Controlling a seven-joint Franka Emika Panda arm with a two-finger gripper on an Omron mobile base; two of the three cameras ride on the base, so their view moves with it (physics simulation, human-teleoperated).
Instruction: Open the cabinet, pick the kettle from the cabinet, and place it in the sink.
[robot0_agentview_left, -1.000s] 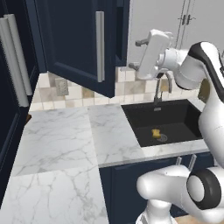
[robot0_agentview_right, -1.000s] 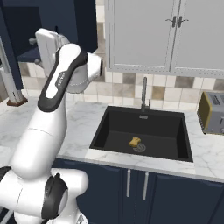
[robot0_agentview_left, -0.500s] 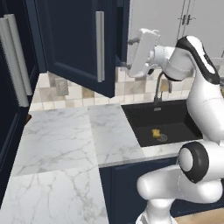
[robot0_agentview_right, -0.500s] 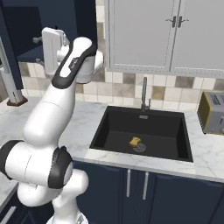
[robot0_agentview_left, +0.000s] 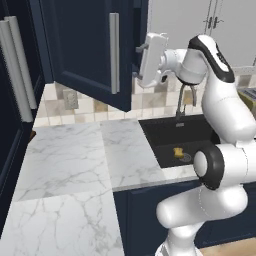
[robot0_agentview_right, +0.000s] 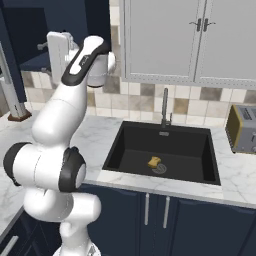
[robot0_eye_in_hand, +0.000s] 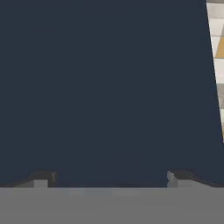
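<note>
Navy blue is the cabinet (robot0_agentview_left: 90, 50), and we find its single door swung out over the desk (robot0_agentview_left: 70, 165), the slim silver bar handle (robot0_agentview_left: 114, 52) upright on the door's face. We note the arm raised to cabinet height, with its white hand beside the door's free edge in the left base view. In the right base view the same hand sits at the cabinet opening, above the tiled backsplash (robot0_agentview_right: 150, 100). The end effector (robot0_eye_in_hand: 109, 177) shows in the hand view with its two dark finger tips (robot0_eye_in_hand: 41, 177) set wide apart and nothing between them; it faces a flat navy surface at close range, with a strip of tile at the right edge. We cannot tell whether that surface is the door or the cabinet interior.

We cannot make out the kettle in the dark cabinet opening. The sink (robot0_agentview_right: 200, 145) lies right of the arm, a matte black basin under a steel faucet (robot0_agentview_right: 165, 107), with a small yellow item (robot0_agentview_right: 154, 161) on its floor. A yellowish toaster (robot0_agentview_right: 242, 129) stands on the desk right of the sink.
</note>
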